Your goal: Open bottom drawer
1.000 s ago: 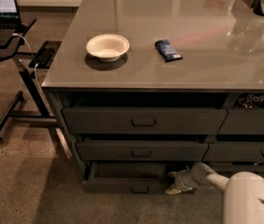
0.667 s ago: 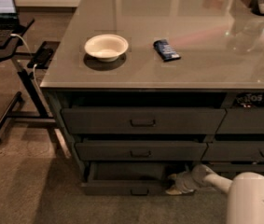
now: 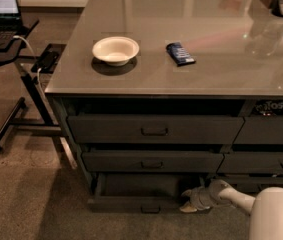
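The bottom drawer [image 3: 131,203] is the lowest, slimmest dark-grey front of the left stack. It stands pulled out from the cabinet, with its shallow dark inside showing above its front and a small pull handle [image 3: 150,209] at the middle. My gripper [image 3: 187,200] is low at the drawer's right end, beside the front's right edge, on a white arm that comes in from the lower right. Two taller drawer fronts [image 3: 153,130] sit above it.
A grey counter [image 3: 221,49] bears a white bowl [image 3: 115,50] and a blue packet [image 3: 180,53]. A right-hand drawer stack [image 3: 268,161] adjoins. A black stand with a laptop [image 3: 0,6] is at the left. Concrete floor lies in front.
The view is the same. The gripper stays at the bottom drawer's right end; the drawer stands pulled out much as before.
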### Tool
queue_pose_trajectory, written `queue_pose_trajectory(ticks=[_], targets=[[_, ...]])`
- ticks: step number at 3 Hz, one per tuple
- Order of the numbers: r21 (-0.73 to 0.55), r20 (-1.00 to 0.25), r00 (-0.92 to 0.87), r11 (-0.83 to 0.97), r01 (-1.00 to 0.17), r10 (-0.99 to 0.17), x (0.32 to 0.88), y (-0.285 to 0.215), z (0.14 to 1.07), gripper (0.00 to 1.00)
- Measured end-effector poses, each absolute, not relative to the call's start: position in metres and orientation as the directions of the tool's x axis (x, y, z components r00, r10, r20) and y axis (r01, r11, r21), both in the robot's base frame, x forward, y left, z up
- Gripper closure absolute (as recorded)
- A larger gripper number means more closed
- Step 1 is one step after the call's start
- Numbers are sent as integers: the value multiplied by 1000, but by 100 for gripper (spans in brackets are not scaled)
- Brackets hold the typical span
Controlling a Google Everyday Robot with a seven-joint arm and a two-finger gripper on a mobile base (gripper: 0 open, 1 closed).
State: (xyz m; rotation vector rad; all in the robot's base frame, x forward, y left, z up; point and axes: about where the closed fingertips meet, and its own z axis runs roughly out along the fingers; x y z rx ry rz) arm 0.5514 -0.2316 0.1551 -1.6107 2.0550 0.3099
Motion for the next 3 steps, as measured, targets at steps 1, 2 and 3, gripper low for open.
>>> queue_pose_trajectory(ticks=[1, 2, 3], targets=[[-128, -518, -169, 272, -954, -838, 551, -232, 155, 81], [-128, -518, -169, 272, -954, -838, 551, -232, 155, 58], [-128, -518, -169, 272, -954, -838, 551, -232, 155, 34]])
